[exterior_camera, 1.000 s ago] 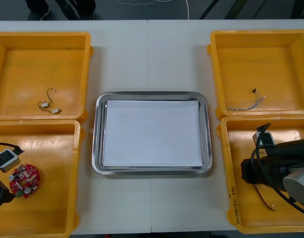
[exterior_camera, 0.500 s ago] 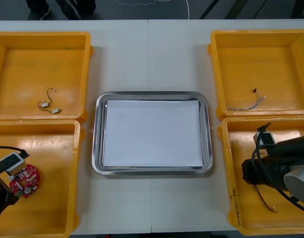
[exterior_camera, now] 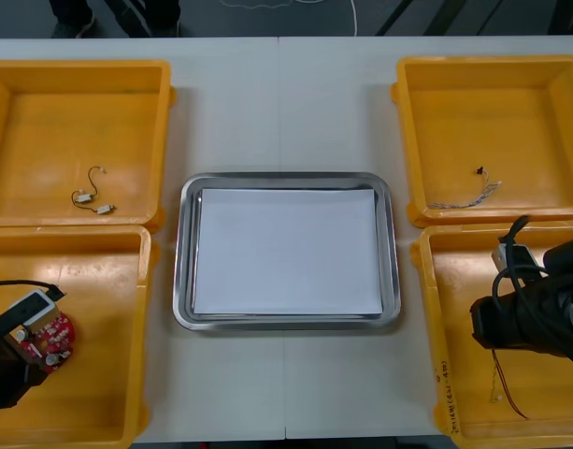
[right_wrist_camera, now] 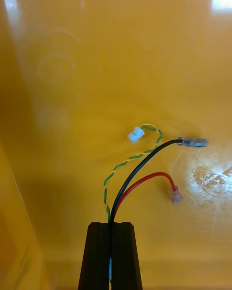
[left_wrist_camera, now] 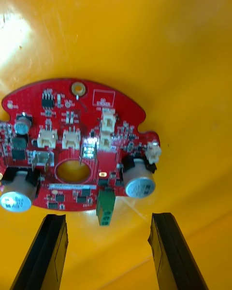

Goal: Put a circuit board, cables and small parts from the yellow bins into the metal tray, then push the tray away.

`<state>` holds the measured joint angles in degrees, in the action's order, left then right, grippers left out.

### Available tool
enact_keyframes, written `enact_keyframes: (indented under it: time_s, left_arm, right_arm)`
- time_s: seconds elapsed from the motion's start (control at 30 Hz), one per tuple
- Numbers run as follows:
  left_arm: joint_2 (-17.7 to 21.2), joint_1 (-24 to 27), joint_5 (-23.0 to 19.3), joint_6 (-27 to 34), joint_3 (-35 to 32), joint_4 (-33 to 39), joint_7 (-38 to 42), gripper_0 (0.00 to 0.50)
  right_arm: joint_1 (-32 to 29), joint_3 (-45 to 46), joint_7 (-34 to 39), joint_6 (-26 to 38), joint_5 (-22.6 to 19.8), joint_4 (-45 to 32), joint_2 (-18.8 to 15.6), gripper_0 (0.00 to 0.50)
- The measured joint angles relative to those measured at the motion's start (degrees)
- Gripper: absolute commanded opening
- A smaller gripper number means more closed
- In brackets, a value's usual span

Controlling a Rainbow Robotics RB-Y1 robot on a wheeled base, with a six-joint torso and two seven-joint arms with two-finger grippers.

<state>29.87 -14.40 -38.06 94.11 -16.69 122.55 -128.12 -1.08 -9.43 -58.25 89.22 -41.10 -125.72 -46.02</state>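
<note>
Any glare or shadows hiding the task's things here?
Front view: even light; the metal tray shows dark reflections along its rim. Right wrist view: glare patches in the near right bin beside the cables in the shut right gripper, all legible. Left wrist view: a bright patch in the near left bin beyond the circuit board, ahead of the open left gripper.

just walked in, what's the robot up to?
Both arms are down in the near bins. The right end effector is shut on the ends of a few cables in the near right bin. The left end effector is open, its fingers just short of the red circuit board lying in the near left bin. Nothing is in the tray yet.
</note>
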Motion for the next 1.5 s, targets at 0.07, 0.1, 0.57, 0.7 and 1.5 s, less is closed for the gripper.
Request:
enact_keyframes:
  time_s: [0.07,0.1,0.57,0.7,1.5]
  left_arm:
    - [-0.13,0.00,0.00,-0.94,0.24,-0.39,-0.01,0.500]
    - [-0.13,0.00,0.00,-1.26,0.39,-0.60,-0.02,0.500]
    - [-0.14,-0.01,-0.15,-3.69,0.99,-3.13,-11.56,0.500]
    - [-0.14,-0.01,-0.15,-3.70,1.01,-3.36,-11.59,0.500]
    - [-0.14,-0.02,-0.84,-3.95,1.08,-4.12,-11.59,0.000]
  right_arm:
    - [1.02,0.16,0.01,1.73,-0.42,-0.44,0.00,0.000]
    - [1.61,0.22,0.02,2.54,-0.73,-0.68,0.00,0.000]
    - [10.17,3.89,1.20,12.17,-9.44,-4.30,0.01,0.000]
    - [12.24,6.05,1.20,17.08,-9.68,-5.26,0.57,0.000]
    - [15.41,13.54,1.21,20.51,-9.46,-9.31,12.35,0.000]
